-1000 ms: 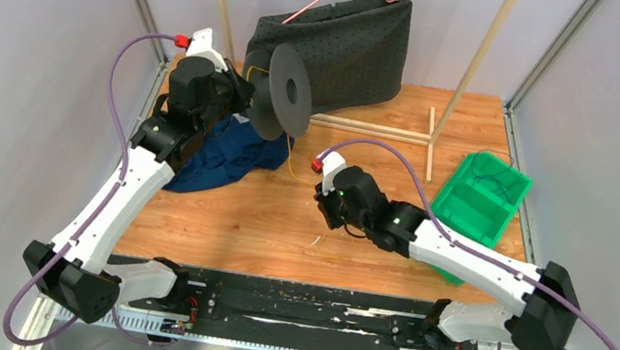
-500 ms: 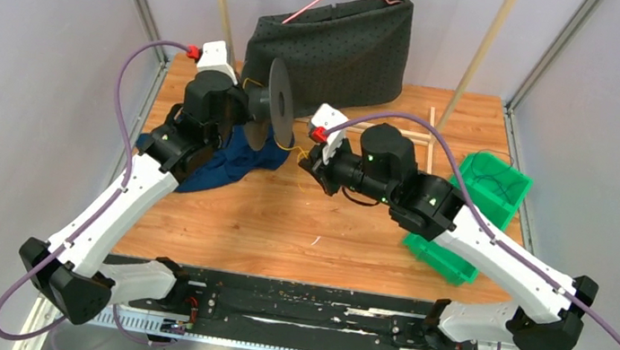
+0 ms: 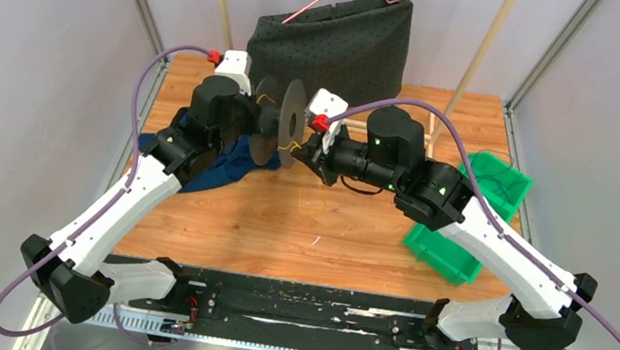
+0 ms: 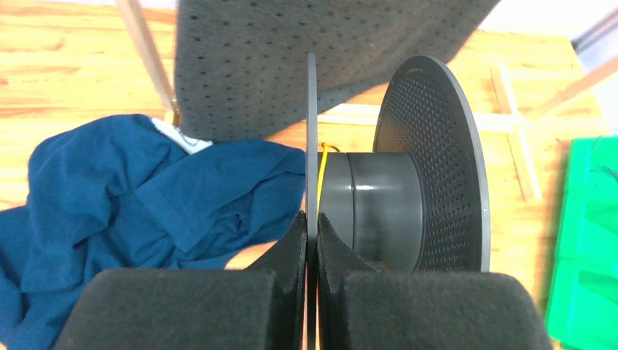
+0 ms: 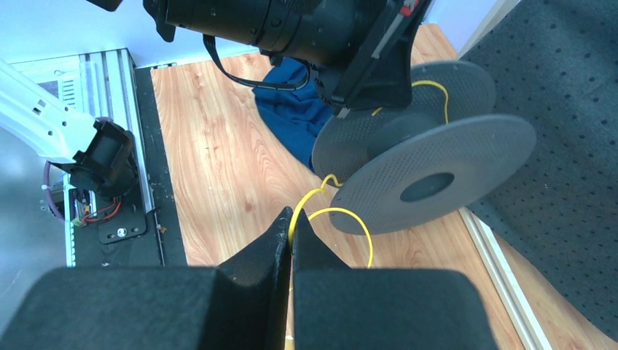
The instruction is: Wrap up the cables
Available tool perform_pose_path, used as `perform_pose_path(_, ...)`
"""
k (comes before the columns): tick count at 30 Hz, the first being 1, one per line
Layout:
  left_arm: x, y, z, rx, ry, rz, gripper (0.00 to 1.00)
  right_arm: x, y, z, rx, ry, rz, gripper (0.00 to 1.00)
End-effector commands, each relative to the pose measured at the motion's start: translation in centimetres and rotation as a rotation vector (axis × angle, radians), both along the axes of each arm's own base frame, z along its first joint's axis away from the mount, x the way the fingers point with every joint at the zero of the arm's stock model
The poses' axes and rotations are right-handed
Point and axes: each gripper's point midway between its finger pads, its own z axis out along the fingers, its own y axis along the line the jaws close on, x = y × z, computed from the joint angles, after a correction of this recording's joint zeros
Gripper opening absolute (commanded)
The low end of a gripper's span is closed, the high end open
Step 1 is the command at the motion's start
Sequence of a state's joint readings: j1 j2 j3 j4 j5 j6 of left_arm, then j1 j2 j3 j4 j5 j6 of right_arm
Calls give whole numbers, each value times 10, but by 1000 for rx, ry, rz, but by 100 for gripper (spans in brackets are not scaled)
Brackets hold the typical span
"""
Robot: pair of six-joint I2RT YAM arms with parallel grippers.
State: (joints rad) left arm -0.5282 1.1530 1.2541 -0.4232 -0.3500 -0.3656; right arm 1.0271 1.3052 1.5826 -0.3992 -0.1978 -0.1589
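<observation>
We find the left gripper (image 4: 311,227) clamped on one flange of the spool (image 4: 386,211); the right gripper (image 5: 291,232) pinches the yellow wire (image 5: 341,210) just beside it.

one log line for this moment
left end effector: shut on spool flange | right end effector: shut on yellow wire | slack: loop near spool

top: high behind arm bases (image 3: 66,279), down onto wooden bench (image 3: 282,226) | left wrist: close, edge-on to dark grey perforated plastic spool (image 4: 379,211) | right wrist: same spool, oblique
</observation>
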Motion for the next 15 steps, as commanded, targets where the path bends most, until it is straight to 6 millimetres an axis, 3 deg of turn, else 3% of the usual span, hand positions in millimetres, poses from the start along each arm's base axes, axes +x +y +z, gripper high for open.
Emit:
perform_pose_path(1, -7, -32, -6, 61, -4, -217, 0, 0, -7, 18, 11, -47, -5, 1)
perform_pose_path(8, -53, -54, -29, 162, -35, -549, 0, 48, -29, 4, -1, 20, -166, 1)
perform_pose_path(11, -77, -59, -45, 216, 15, -694, 0, 71, -41, -14, -22, 57, -232, 1)
perform_pose_path(15, -99, -64, -48, 241, 28, -822, 0, 96, -59, -49, -75, 114, -309, 1)
